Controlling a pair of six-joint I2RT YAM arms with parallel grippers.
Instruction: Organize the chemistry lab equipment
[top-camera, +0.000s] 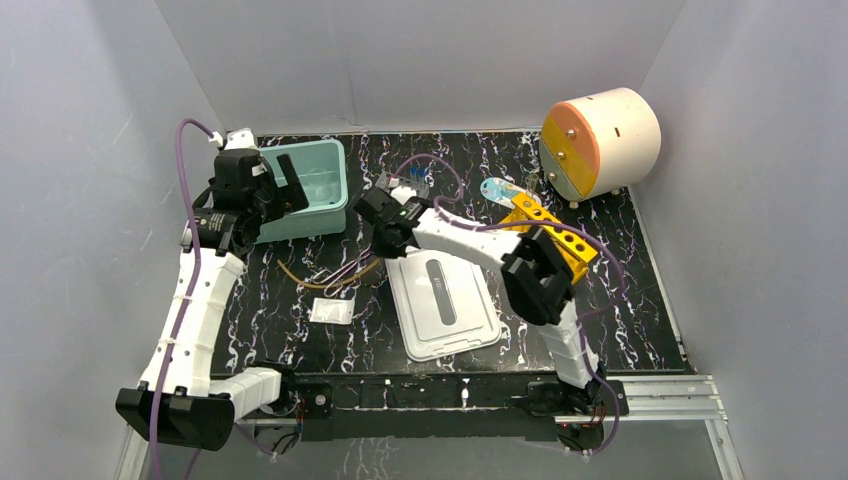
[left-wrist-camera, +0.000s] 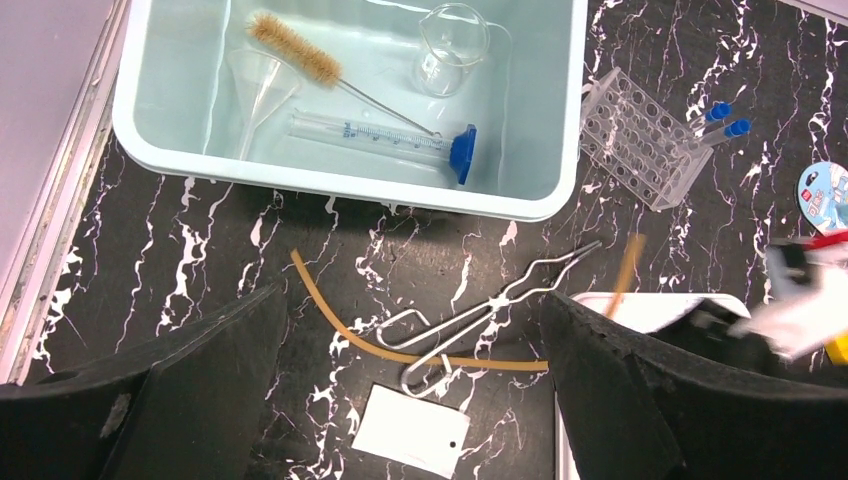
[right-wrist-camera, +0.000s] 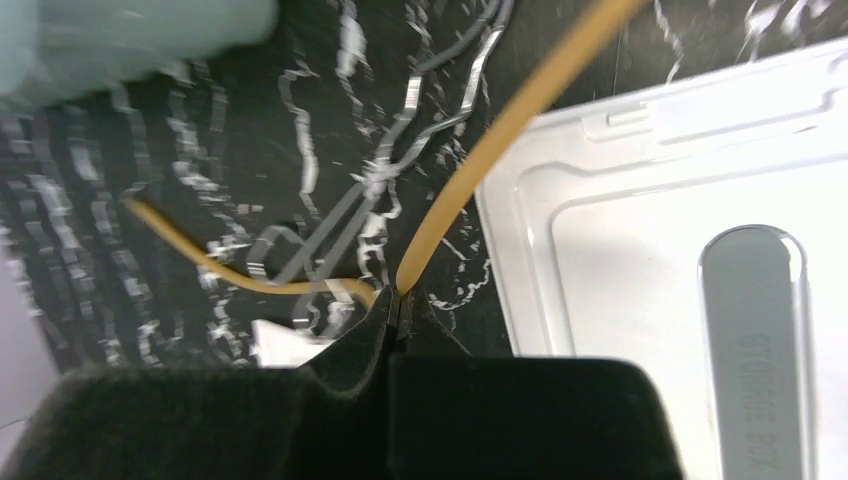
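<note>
Beside the lid (right-wrist-camera: 640, 250), right gripper (right-wrist-camera: 397, 300) pinches the tubing (right-wrist-camera: 500, 130), which may snag the tongs (right-wrist-camera: 340, 215); left gripper (left-wrist-camera: 410, 320) gapes empty

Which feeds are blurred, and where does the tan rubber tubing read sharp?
Right wrist view: motion blur smears the black marbled tabletop and bent-wire metal tongs, but the tan rubber tubing is sharper where the right gripper pinches it. Left wrist view: sharp on the pale teal bin, smeared on the right arm at its right edge. Top view: evenly lit, sharp.
</note>
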